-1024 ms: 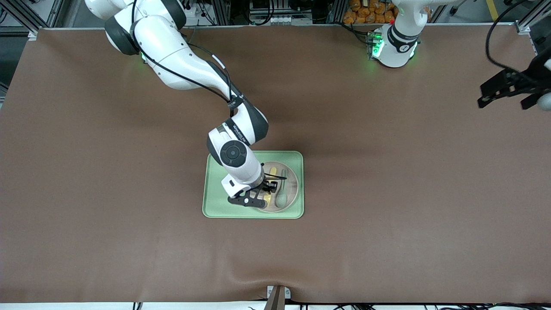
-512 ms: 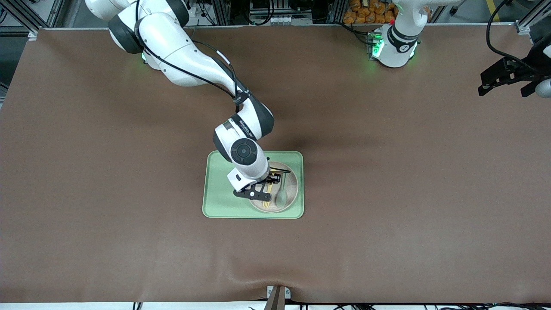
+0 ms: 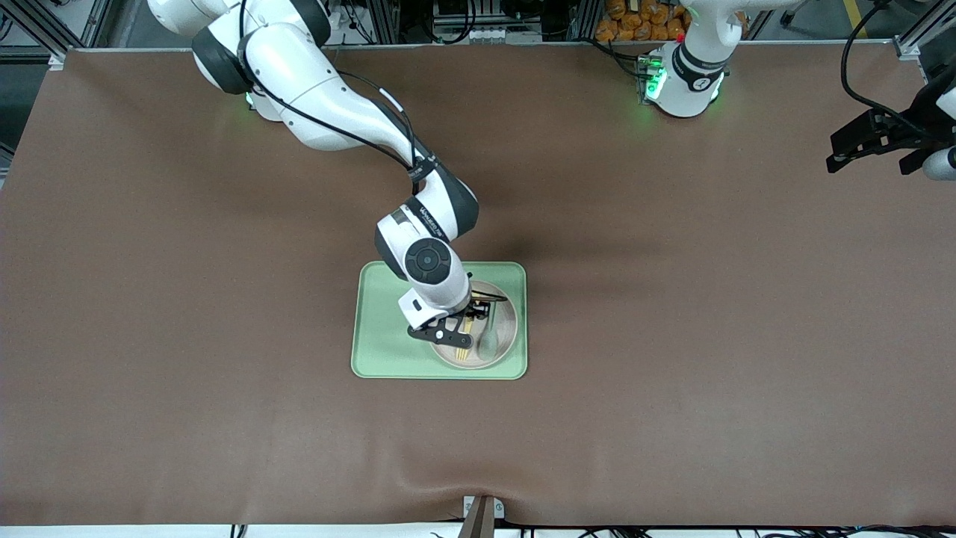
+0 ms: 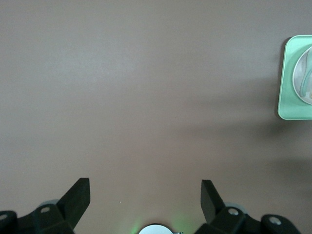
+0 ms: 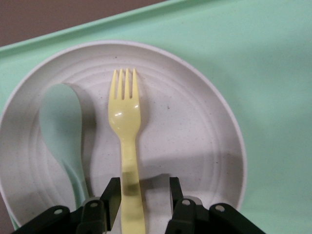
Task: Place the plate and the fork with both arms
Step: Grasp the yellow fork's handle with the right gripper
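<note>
Over the plate [image 5: 195, 131] on the tray [image 3: 377, 351], the right gripper [image 5: 140, 200] straddles the fork [image 5: 126, 146] handle, seemingly not yet clenched; the left gripper [image 4: 145, 200] waits released, well apart from the tray.

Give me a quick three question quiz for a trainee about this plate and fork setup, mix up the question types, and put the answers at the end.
1. True or false: the fork lies on the plate beside a green spoon.
2. Multiple choice: the right hand is (A) over bare table, (B) low over the plate with a finger on each side of the fork's handle, (C) holding the tray.
3. Fill in: the left hand waits, open, over the left arm's end of the ____.

Key: 1 true; 2 B; 3 table.
</note>
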Controlling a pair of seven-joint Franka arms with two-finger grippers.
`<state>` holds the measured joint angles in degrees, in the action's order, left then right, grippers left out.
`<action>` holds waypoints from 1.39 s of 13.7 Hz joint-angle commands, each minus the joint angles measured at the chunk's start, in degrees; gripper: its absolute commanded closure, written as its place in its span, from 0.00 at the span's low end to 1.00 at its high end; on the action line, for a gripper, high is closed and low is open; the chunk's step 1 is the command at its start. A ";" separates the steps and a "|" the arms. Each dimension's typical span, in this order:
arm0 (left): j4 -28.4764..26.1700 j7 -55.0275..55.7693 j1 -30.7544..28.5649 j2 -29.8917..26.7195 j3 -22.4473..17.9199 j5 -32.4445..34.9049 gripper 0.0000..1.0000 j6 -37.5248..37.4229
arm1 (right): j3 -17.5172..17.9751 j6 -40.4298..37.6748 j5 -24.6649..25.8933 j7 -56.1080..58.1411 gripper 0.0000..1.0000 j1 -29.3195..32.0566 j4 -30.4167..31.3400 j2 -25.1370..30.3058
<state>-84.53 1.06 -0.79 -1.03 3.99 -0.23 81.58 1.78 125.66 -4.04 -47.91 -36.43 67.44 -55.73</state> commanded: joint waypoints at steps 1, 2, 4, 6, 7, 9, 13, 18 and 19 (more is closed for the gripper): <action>0.86 0.16 0.35 0.50 -0.12 0.94 0.00 0.25 | -0.37 0.64 0.88 -1.40 0.56 -1.01 -1.88 -1.75; 0.95 0.17 0.44 0.85 -0.12 1.02 0.00 0.25 | -0.37 0.64 0.88 -1.40 0.56 -1.01 -1.96 -1.84; 1.21 0.34 0.61 0.94 -0.03 0.94 0.00 0.25 | -0.37 0.72 0.96 -1.40 0.71 -1.27 -1.97 -1.84; 1.21 1.74 0.70 0.86 0.06 0.93 0.00 0.25 | -0.37 0.72 1.84 -1.40 0.84 -1.54 -1.88 -1.93; 1.21 1.83 0.70 0.86 0.58 0.85 0.00 0.16 | -0.37 0.64 2.11 -1.40 0.89 -1.54 -1.88 -1.93; 1.21 2.10 0.70 0.86 1.72 1.11 0.00 0.16 | -0.37 0.81 2.02 -1.40 1.00 -1.45 -1.88 -1.93; 1.13 1.92 0.26 0.86 1.73 1.11 0.00 0.08 | -0.28 -0.06 1.85 -1.22 1.00 -0.75 -2.23 -1.32; 1.21 1.92 0.44 0.59 1.73 1.11 0.00 0.07 | 0.77 -6.56 1.14 -1.13 1.00 0.74 -4.15 0.53; 1.21 2.01 0.44 0.59 1.73 1.11 0.00 0.07 | 1.03 -7.01 1.14 -1.13 1.00 0.92 -4.60 0.97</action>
<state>-84.28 2.39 -0.52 -0.63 5.55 -0.23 81.84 1.54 121.22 -3.07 -48.20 -36.61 64.43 -55.86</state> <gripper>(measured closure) 0.000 0.802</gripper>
